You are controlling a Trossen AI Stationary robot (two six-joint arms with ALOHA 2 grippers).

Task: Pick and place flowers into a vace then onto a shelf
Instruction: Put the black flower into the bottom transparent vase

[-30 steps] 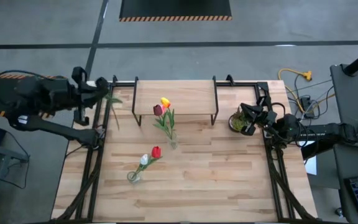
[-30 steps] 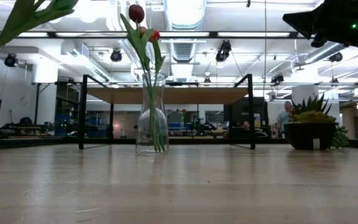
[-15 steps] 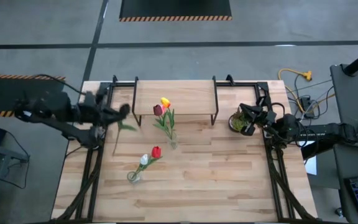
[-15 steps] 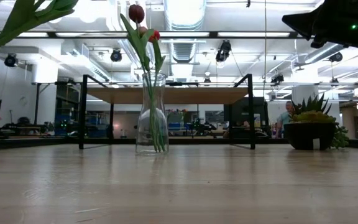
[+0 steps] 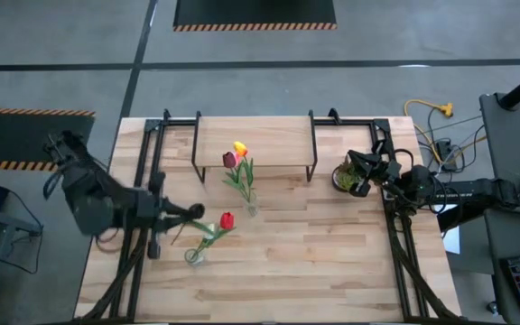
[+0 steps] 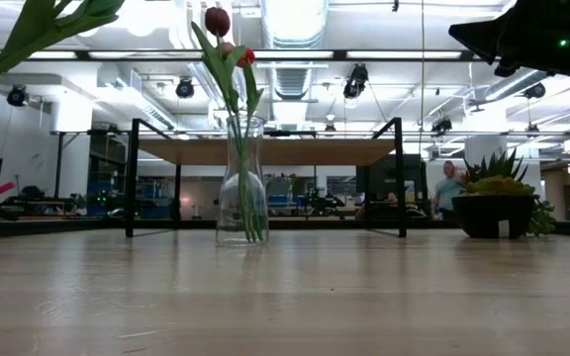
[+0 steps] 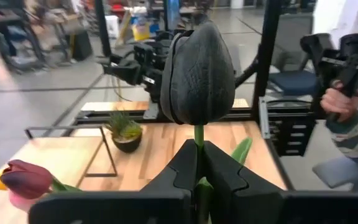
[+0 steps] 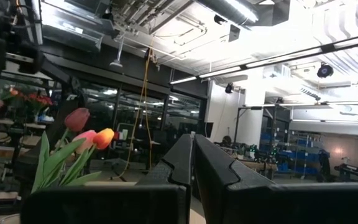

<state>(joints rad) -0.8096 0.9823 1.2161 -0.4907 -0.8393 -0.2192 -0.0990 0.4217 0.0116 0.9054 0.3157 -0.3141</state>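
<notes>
Left arm's got a tulip, nearly at the front vase

The left gripper [image 5: 190, 212] is clamped shut on the thin green stem of a black artificial tulip [image 7: 197, 74], head sticking straight up past the fingers. From up top, the small clear glass vase with the red and white tulips [image 5: 194, 255] sits just ahead and toward the front edge from that gripper, so I'd guess that's the target; the stem's long axis looks roughly across the gripper, so it's already roughly upright. The taller clear glass vase [image 6: 242, 180] stands in front of the low light-wood shelf on black legs [image 5: 255, 140]. The right gripper [image 5: 361, 178] is closed, empty, parked by the spiky green potted plant [image 5: 343, 174], way farther off
</notes>
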